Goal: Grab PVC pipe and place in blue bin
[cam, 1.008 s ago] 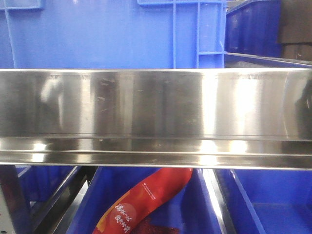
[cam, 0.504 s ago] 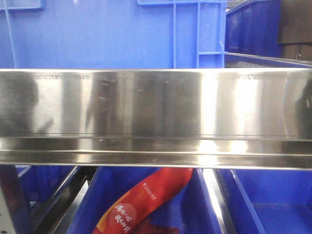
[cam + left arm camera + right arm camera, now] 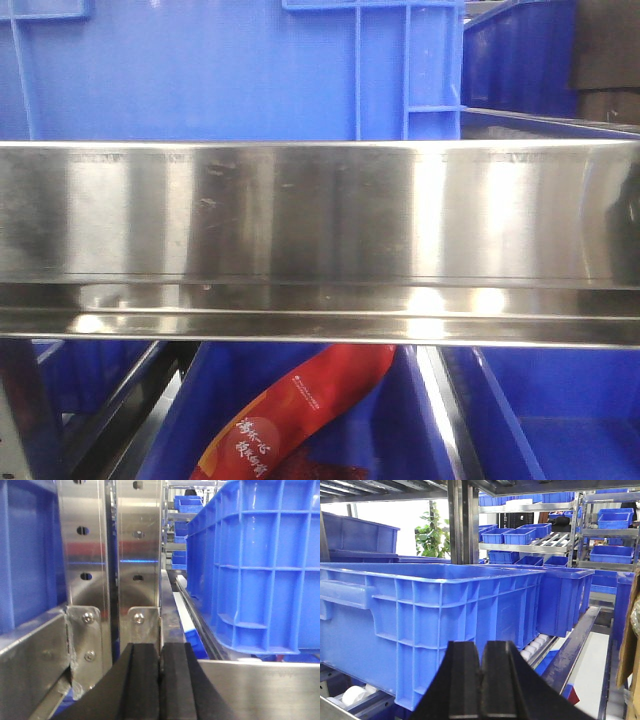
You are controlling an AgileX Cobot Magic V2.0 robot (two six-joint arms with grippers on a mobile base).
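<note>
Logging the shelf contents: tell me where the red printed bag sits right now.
In the front-facing view, the red bag lies at the bottom, left of centre. It is just below the steel rail, in what looks like a lower blue bin.

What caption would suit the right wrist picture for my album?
Right gripper, closed and empty, facing a large blue bin.

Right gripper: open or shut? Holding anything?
Shut and empty. In the right wrist view the right gripper shows both black fingers pressed together along a thin seam, nothing between them.
</note>
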